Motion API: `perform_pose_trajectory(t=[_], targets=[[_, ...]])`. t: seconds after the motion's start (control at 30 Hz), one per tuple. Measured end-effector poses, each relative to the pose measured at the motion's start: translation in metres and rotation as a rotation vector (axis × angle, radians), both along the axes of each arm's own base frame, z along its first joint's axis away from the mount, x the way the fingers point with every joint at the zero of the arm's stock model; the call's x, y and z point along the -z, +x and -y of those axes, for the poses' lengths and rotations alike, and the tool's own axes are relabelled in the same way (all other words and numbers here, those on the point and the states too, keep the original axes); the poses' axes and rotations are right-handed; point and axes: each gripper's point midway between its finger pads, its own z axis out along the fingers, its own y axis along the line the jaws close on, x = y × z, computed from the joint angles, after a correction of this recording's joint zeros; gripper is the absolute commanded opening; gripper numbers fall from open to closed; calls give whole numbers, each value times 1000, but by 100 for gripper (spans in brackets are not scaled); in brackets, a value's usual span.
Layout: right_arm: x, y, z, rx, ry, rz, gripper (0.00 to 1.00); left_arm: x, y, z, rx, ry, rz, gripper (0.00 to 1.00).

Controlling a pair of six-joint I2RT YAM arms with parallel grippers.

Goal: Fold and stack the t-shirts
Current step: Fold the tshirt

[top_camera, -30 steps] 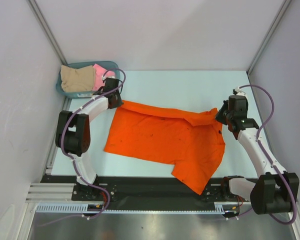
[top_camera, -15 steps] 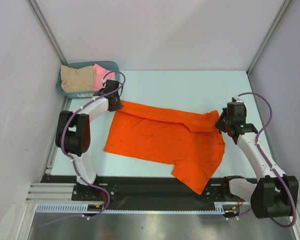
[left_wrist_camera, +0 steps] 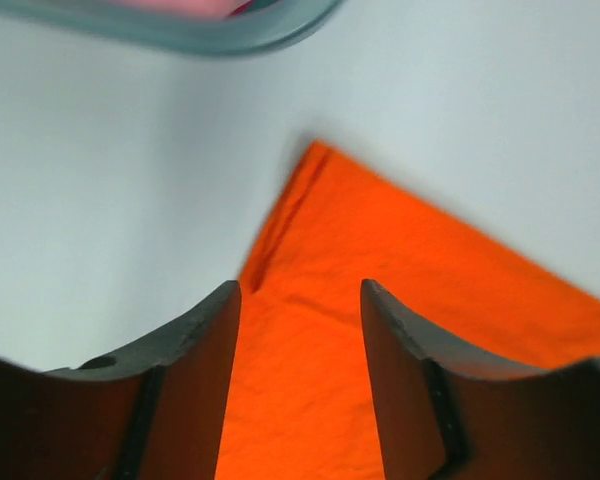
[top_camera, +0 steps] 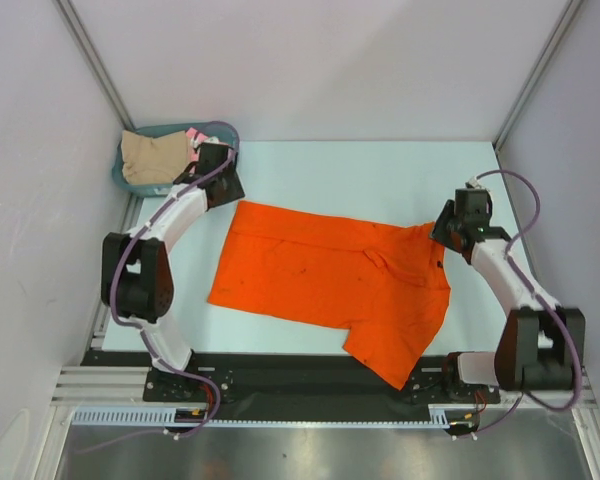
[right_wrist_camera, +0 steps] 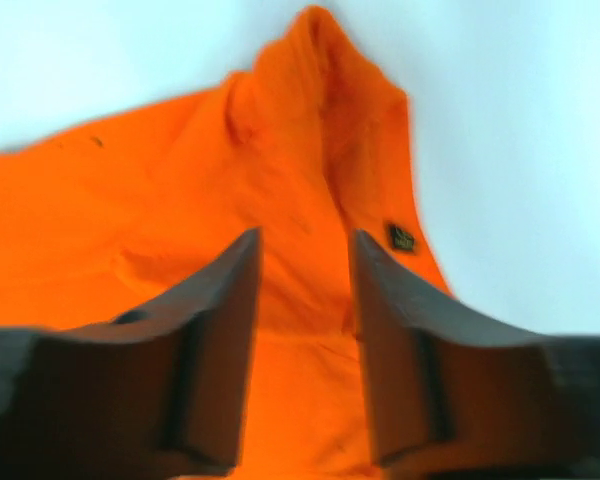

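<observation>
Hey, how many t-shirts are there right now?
3. One orange t-shirt spread on the table; beige t-shirt and pink t-shirt in the teal basket, far left. More may hide beneath.

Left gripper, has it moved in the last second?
Yes. The left gripper has opened and risen above the orange t-shirt corner.

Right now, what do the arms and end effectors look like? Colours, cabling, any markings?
White link shells with black joint housings and bases on the left arm and right arm. A purple cable loops along each. The left end effector and right end effector each have two dark, smooth fingers with tapered tips. No markings visible.
</observation>
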Motion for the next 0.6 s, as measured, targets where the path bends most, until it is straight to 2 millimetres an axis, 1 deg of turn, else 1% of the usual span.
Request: perform_pose_trajectory(t=[0.03, 0.07, 0.1, 0.17, 0.2, 0.27, 0.33, 0.4, 0.47, 0.5, 0.6], targets=[[7, 9, -2, -11, 8, -12, 38, -4, 9, 8, 26, -29, 14, 54], [13, 19, -4, -16, 17, -19, 38, -6, 20, 17, 52, -57, 29, 51], [21, 27, -6, -21, 24, -28, 43, -5, 28, 23, 72, -79, 36, 49], [36, 38, -8, -28, 29, -48, 50, 8, 40, 35, 115, -112, 22, 49], [43, 43, -8, -34, 29, -58, 52, 16, 42, 39, 128, -124, 6, 49], [52, 50, -9, -40, 31, -76, 54, 41, 43, 45, 149, -137, -45, 49], [59, 59, -10, -46, 34, -84, 56, 66, 40, 47, 158, -142, -103, 49], [61, 64, -9, -50, 29, -79, 56, 84, 36, 48, 161, -144, -146, 48], [62, 67, -9, -54, 23, -77, 57, 94, 32, 49, 162, -145, -175, 48], [63, 68, -7, -52, 21, -76, 57, 97, 32, 49, 162, -145, -180, 48], [69, 73, 0, -38, 20, -74, 57, 96, 33, 49, 163, -145, -178, 49]])
